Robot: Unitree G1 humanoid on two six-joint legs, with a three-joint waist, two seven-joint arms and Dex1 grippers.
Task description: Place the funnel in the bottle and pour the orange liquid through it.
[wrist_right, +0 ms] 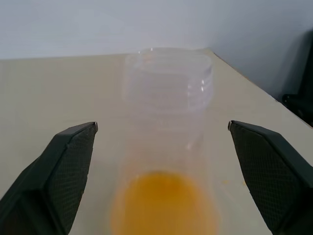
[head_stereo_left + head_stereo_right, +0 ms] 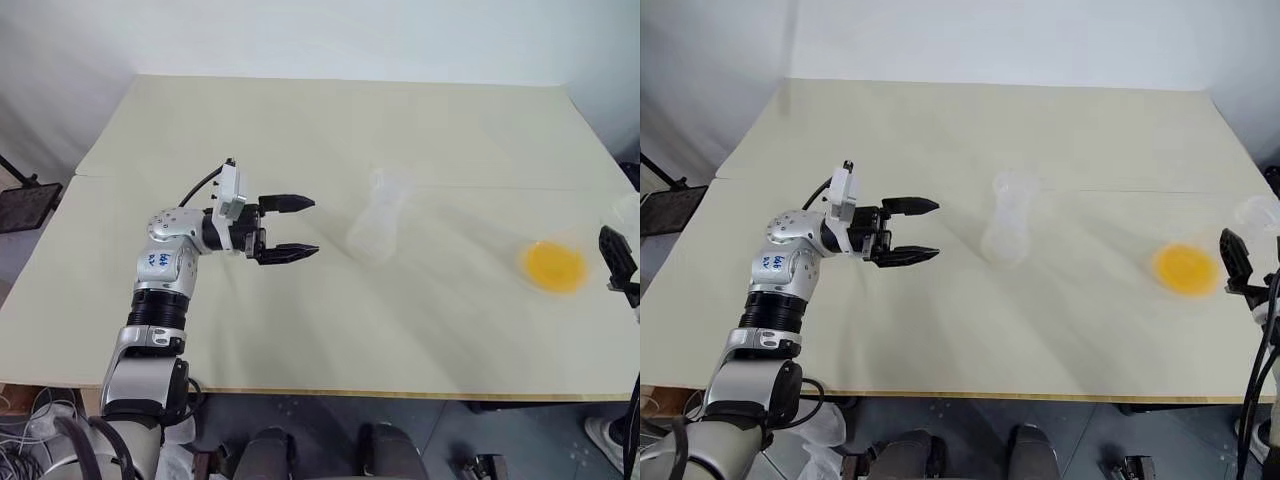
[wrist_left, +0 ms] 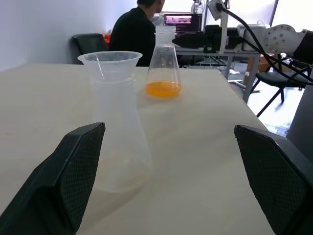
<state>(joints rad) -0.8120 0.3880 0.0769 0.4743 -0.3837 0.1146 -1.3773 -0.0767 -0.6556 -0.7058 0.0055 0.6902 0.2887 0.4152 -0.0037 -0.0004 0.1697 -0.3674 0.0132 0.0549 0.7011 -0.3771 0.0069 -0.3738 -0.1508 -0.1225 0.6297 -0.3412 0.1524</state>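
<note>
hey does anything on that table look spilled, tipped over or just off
Only a little stands out. The bottle stands upright with the funnel seated in its neck, and the orange liquid sits in its flask. A few small orange drops show on the table beside the flask.

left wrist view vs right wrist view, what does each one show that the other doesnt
Left wrist view alone: the frosted bottle with the funnel seated in its mouth, the open left gripper aimed at it, and a seated person at desks beyond the table.

Right wrist view alone: the open right gripper straddling the clear flask.

Both: the flask holding orange liquid, and the tan table.
</note>
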